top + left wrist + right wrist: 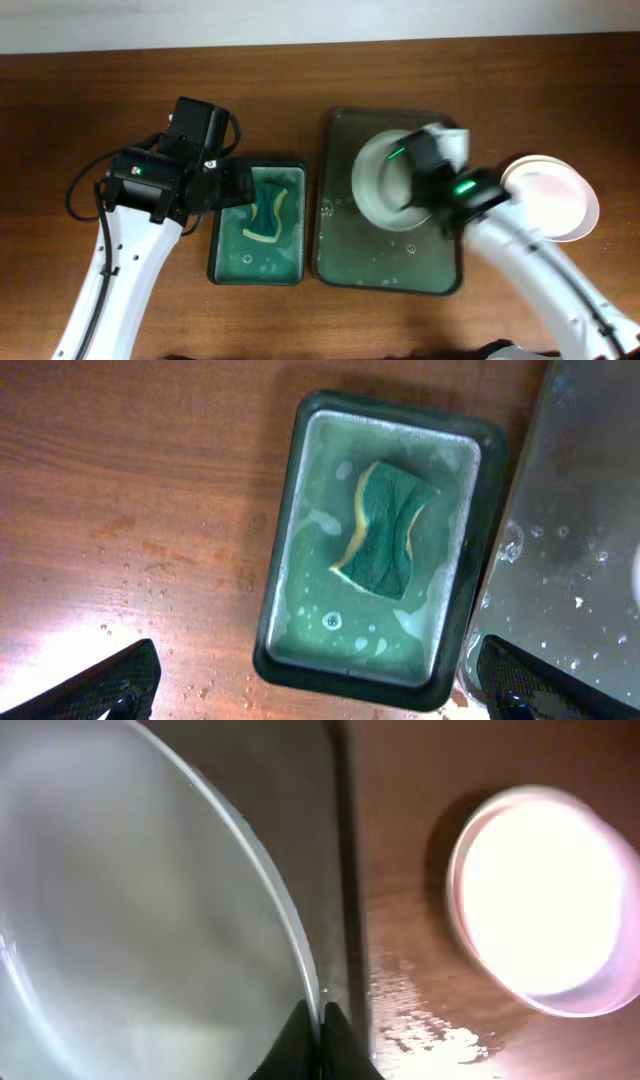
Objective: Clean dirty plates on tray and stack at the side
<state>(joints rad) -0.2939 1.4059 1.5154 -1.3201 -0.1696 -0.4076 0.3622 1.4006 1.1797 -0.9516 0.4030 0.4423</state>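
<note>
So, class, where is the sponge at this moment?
In the overhead view the sponge lies left of centre, inside the small green basin, just left of the tray.

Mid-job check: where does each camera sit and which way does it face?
Overhead: fixed above the table, facing straight down; left arm and right arm both show.
Left wrist: on the left arm, looking down into the basin with its sponge; left gripper open, fingertips at the bottom corners.
Right wrist: looking past the right gripper, shut on the rim of the plate over the tray.
Shared: overhead and right wrist both show the side plate.
</note>
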